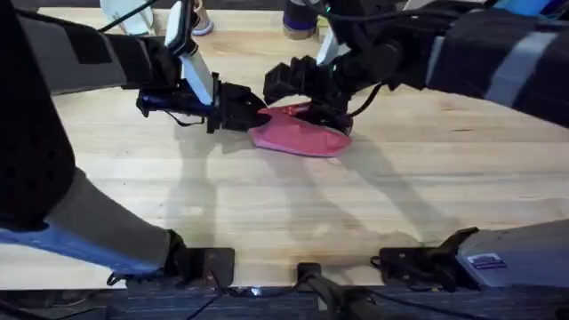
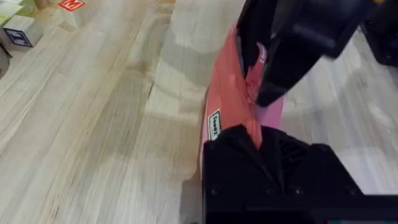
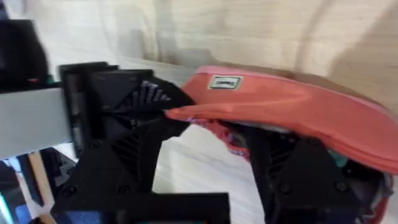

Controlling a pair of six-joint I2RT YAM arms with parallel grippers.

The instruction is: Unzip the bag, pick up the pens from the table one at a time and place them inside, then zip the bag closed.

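Toward the far edge of the table (image 1: 267, 204), near its middle, your pink pencil pouch (image 1: 298, 135) was held up above the wooden planks with both arms meeting over it. Your left gripper (image 1: 253, 114) reached in from the left side and was closed on the pouch's left end; in the left wrist view its black fingers (image 2: 249, 149) pinched the pink fabric just beside a small white label (image 2: 214, 123). Your right gripper (image 1: 331, 114) came in from the far right and sat over the pouch's top, on the side nearer the table's far edge. In the right wrist view its 2 black fingers (image 3: 298, 168) straddled the upper seam of the pouch, but they stood wide open and were not gripping it. That same view showed the pouch's label (image 3: 225, 82) and the left gripper clamped on the pouch's end. Whether the zipper was open or closed could not be made out. Toward the table's far right stood small printed blocks (image 2: 18, 32).
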